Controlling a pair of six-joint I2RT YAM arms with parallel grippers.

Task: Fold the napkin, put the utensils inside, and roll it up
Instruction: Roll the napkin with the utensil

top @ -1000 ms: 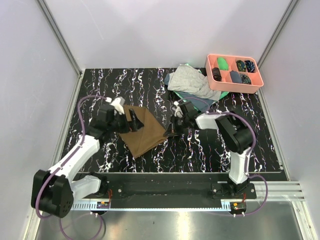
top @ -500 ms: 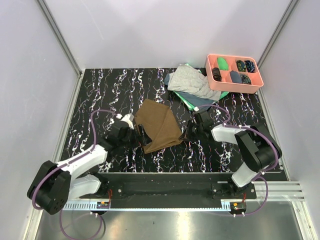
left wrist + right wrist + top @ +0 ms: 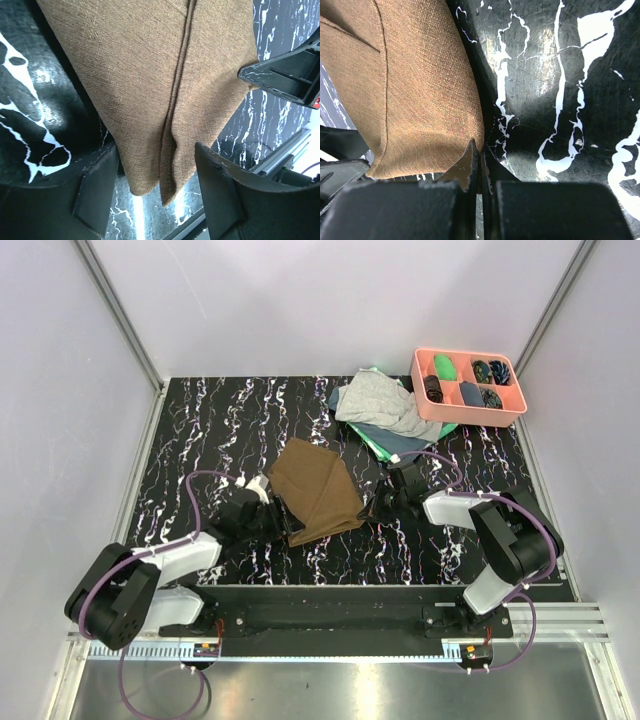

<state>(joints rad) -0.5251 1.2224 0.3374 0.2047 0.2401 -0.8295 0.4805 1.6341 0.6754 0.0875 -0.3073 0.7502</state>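
Folding looks nearly done: napkin (image 3: 320, 490) is lying doubled mid-table, left gripper (image 3: 278, 513) is sitting open around its near-left corner, and right gripper (image 3: 376, 508) is pinching its right corner. Next it's probably releasing, then fetching utensils.

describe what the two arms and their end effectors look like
Both the left arm and right arm have glossy white link shells, chunky black joint housings and a looping purple cable. The left end effector and right end effector each have two angular matte-black plastic fingers.
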